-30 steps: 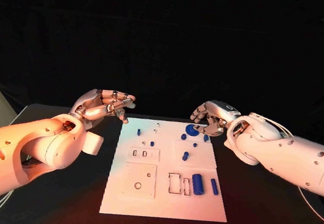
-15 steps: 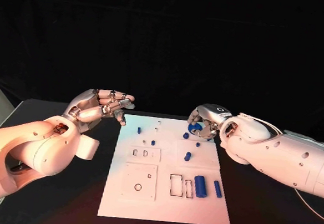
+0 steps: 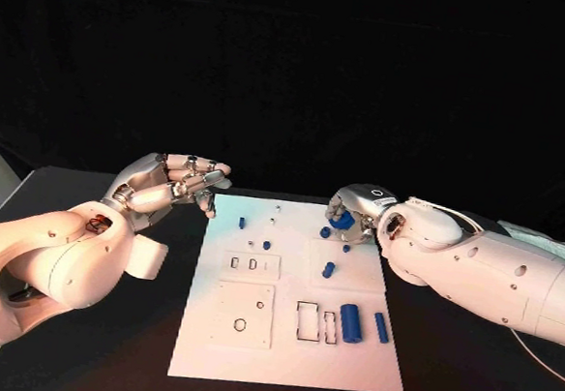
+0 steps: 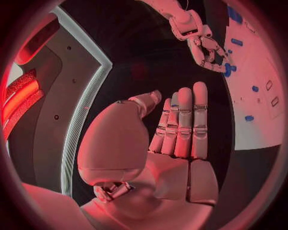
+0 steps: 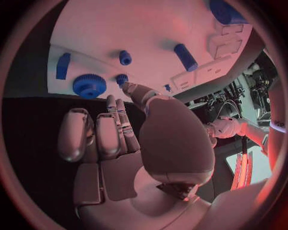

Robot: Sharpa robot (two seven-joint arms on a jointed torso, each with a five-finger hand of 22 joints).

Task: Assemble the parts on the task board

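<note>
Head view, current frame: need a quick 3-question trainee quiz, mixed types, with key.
1. True or false: the left hand holds a blue part.
2. Where does the blue gear lie?
A. far right corner of the task board, by the right hand
B. near left corner of the board
C. on the black table, off the board
3. Fill in: the ___ hand reaches over the board.

Key: 1 false; 2 A; 3 right.
</note>
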